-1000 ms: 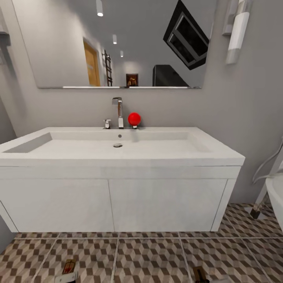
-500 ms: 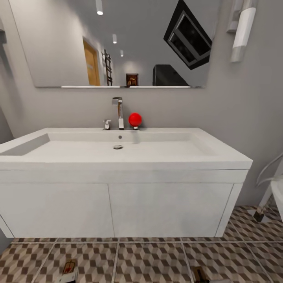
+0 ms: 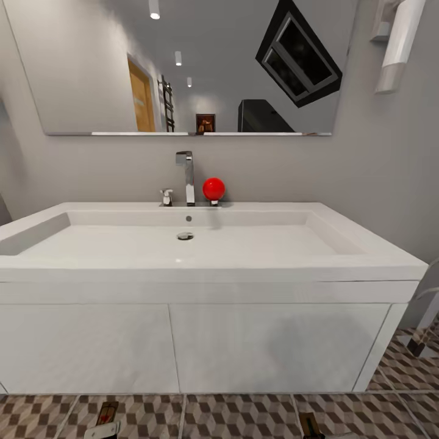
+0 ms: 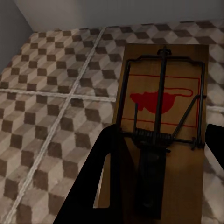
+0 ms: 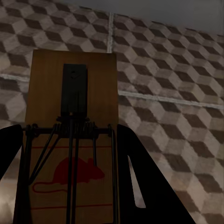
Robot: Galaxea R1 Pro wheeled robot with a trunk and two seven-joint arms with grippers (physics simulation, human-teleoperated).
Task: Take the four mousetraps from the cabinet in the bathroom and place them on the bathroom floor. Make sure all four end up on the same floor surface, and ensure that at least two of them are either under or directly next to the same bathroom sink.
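Note:
A mousetrap [image 4: 161, 107], a brown wooden slab with a red mouse print and wire spring, sits between the dark fingers of my left gripper [image 4: 161, 156], which is shut on it above the bathroom floor [image 4: 46, 93]. My right gripper [image 5: 70, 168] is shut on another mousetrap [image 5: 70, 116] over the tiles [image 5: 177, 70]. In the head view both traps [image 3: 108, 413] [image 3: 309, 424] peek in at the bottom edge, just in front of the white vanity [image 3: 244, 347] below the sink [image 3: 341, 265]. The cabinet is in view.
A chrome tap [image 3: 186, 177] and a red ball [image 3: 213, 188] stand at the back of the basin, under a wide mirror [image 3: 91, 67]. A white tub edge with a dark foot [image 3: 421, 344] shows at the far right.
The whole head view has shifted: the sink and vanity loom larger and lower, so the camera has come closer. Both traps stay at the bottom edge.

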